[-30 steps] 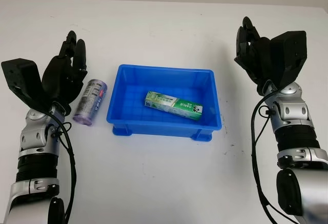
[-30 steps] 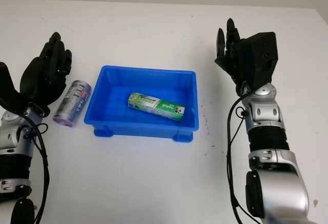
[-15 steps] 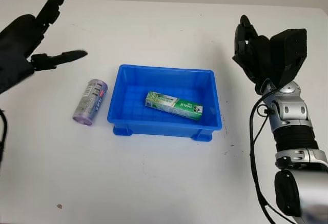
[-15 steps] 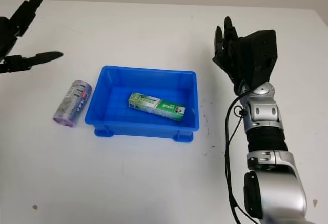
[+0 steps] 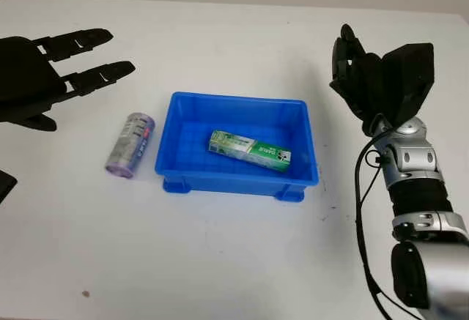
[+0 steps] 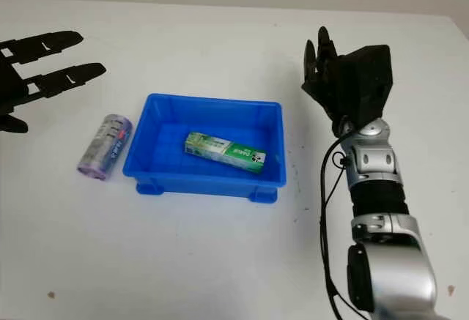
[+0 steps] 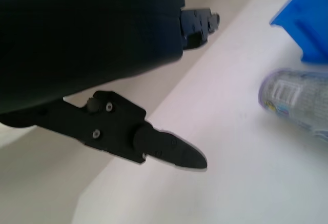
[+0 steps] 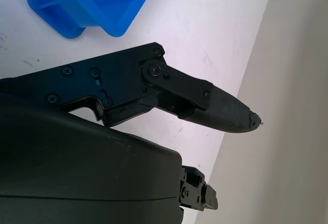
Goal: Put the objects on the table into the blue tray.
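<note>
1. I saw the blue tray (image 5: 238, 144) sitting near the middle of the white tabletop (image 5: 220, 261), its long side running across my view.
2. Inside the tray lay a green and white box (image 5: 249, 150), flat on the tray floor and angled slightly, closer to the right half.
3. Just beside the tray's left wall, out on the tabletop, lay a can (image 5: 130, 144) with a silvery purple wrapper. It was on its side, one end pointing toward the far edge and the other toward me. I could not tell whether it touched the tray wall; from the left wrist view the can (image 7: 300, 98) and the tray corner (image 7: 305, 24) looked near each other with a strip of tabletop between.
4. My left robot hand (image 5: 44, 78) hovered over the left part of the tabletop, farther back than the can and to its left. It was empty, its fingers (image 5: 99, 77) stretched out straight and pointing toward the tray side. It was apart from the can.
5. My right robot hand (image 5: 366, 78) was raised to the right of the tray, well apart from it, fingers pointing toward the far edge and holding nothing. Its silver forearm (image 5: 414, 188) came up from the bottom right with a black cable (image 5: 363, 210) looping along it.
</note>
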Controlling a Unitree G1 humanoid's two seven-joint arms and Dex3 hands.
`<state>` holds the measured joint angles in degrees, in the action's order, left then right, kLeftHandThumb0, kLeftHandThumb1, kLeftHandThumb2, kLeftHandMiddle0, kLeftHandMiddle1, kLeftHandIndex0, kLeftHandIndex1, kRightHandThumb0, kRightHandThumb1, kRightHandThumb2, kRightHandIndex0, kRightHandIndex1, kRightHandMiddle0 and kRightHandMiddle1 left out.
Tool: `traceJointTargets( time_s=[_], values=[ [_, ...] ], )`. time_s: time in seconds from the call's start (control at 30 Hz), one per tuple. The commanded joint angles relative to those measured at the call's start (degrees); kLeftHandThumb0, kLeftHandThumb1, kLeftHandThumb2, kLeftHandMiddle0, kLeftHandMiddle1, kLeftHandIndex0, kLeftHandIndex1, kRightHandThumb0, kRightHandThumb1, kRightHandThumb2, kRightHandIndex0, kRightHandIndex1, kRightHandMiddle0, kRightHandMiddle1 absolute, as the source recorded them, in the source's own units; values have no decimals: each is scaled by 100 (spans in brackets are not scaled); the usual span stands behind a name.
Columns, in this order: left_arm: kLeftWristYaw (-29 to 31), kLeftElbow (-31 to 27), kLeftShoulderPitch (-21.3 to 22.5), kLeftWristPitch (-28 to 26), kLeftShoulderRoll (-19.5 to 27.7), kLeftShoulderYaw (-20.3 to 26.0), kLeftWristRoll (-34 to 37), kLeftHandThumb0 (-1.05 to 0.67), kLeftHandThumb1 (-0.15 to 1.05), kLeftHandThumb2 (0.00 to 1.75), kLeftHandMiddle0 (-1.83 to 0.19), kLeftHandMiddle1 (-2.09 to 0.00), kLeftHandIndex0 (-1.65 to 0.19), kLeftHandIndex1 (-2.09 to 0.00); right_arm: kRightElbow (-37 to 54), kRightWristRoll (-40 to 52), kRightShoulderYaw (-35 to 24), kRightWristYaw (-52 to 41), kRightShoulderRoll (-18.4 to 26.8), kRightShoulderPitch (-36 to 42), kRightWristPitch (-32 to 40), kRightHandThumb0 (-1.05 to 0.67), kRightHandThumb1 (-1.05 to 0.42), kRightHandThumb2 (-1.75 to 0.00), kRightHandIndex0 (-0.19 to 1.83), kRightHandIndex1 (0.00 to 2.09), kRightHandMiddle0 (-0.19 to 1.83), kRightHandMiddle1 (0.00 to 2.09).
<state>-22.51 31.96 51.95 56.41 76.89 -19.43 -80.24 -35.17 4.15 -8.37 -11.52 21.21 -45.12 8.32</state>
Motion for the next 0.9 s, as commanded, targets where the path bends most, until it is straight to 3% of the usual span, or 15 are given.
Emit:
traceJointTargets(
  time_s=[0.0,0.13,0.23,0.37,0.57,0.67,0.87],
  values=[
    [-622,8,407,12,211,-388,-573,-5,105,47,19,-1,17,-3,10,6,-31,32,2,-55,-61,-70,-105,-81,-19,0,-19,0],
    [-1875,140,1000,-98,279,-1177,-1816,-8,105,44,16,-4,15,-5,47,26,-42,18,22,-40,14,-70,-105,-80,-19,0,-19,0],
    [-2357,404,1300,-76,226,-1522,-2153,-9,105,42,15,-5,15,-5,73,43,-52,39,-3,-31,41,-70,-105,-80,-19,0,-19,0],
    [-2548,608,1551,48,127,-1831,-2240,-11,105,46,18,-4,18,-4,29,69,-51,17,-30,-51,44,-69,-105,-82,-19,0,-19,0],
    [-2241,621,1774,293,-7,-2182,-2211,-17,105,44,19,0,19,-1,58,102,-70,65,-57,-35,20,-67,-105,-82,-19,0,-19,0],
    [-2700,707,1722,107,-140,-2469,-2363,-15,105,41,12,-5,11,-5,112,102,-83,104,-50,0,30,-68,-105,-81,-19,0,-19,0],
    [-3045,942,1764,-40,-357,-2892,-2505,-13,105,39,14,-5,16,-4,205,120,-86,78,-25,67,56,-69,-105,-82,-19,0,-19,0]
  ],
)
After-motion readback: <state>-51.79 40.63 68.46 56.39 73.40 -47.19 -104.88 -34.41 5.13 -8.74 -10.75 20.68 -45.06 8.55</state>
